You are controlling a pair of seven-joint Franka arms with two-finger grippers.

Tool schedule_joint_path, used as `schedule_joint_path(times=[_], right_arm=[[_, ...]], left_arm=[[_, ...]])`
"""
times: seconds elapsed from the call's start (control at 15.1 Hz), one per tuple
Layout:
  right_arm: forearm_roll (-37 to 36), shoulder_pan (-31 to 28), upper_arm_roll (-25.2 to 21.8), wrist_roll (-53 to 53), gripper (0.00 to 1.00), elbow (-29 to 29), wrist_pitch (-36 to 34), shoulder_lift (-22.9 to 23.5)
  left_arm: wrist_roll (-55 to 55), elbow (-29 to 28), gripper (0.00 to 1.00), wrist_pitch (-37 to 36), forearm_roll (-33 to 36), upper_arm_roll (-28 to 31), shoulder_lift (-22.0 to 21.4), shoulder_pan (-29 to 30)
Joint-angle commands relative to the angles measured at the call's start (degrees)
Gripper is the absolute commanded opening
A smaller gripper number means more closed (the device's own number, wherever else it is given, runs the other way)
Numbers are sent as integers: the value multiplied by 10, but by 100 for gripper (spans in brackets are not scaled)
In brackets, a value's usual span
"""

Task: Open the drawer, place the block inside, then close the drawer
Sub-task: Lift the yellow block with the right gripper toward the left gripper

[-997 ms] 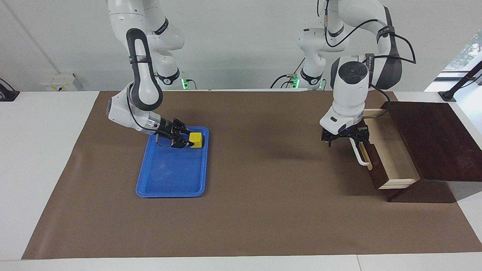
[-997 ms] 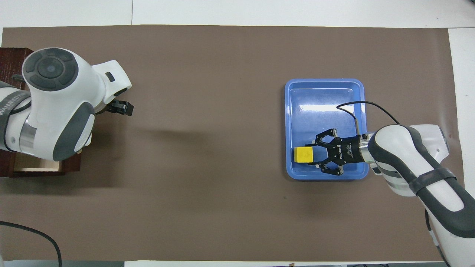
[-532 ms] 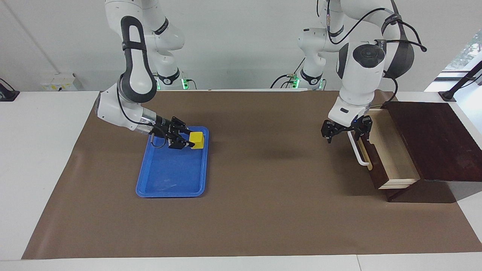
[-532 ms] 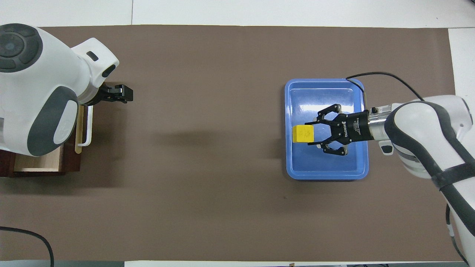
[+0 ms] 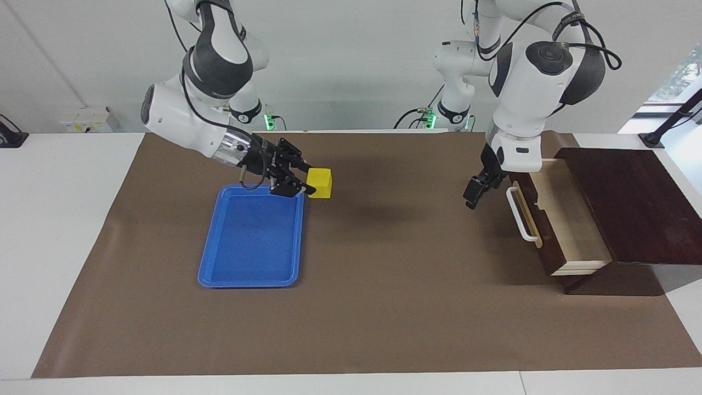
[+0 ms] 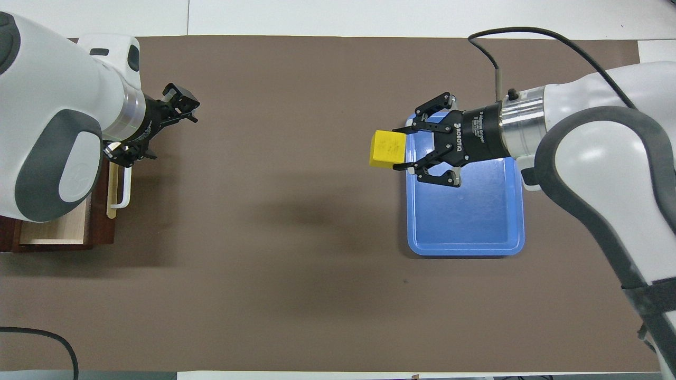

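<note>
Facing view shows the right gripper [image 5: 305, 181] clenched on the block [image 5: 320, 182], holding it in the air over the brown mat, just past the edge of the blue tray [image 5: 249, 274] that lies below the gripper. The drawer [image 5: 565, 216] stands pulled out, well apart from this gripper toward the left arm's end of the counter [image 5: 66, 219]; its pale interior lies bare and its long axis runs along the white handle [image 5: 520, 215]. The left gripper [image 5: 476, 193] hangs just beside that handle, clear of it, over the mat; its fingers are parted wide. The carry, as I judge it, turns on one relation: the drawer's opening lies straight ahead of the right gripper's fingertips, across the middle of the mat, and the left arm is much the nearer to it. Overhead view shows the block [image 6: 388, 149] pinched between two fingertips [image 6: 412, 131], but the left arm's bulk hides most of the drawer [image 6: 58, 232] there, whereas the facing view shows its whole cavity.
</note>
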Motion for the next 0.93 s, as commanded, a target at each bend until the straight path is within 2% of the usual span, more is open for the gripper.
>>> schedule_joint_path(times=[0.0, 0.33, 0.6, 0.86], right_arm=[[-11, 44, -1, 54, 0, 39, 42, 29], [-11, 153, -1, 104, 0, 11, 179, 35], [-11, 198, -1, 104, 0, -10, 213, 35], [-10, 212, 0, 104, 0, -26, 224, 29]], left_arm=[[-136, 24, 100, -11, -17, 7, 12, -6], [-322, 55, 100, -13, -15, 8, 38, -7], [-451, 70, 100, -20, -15, 8, 46, -6], [-505, 69, 100, -38, -12, 8, 45, -7]])
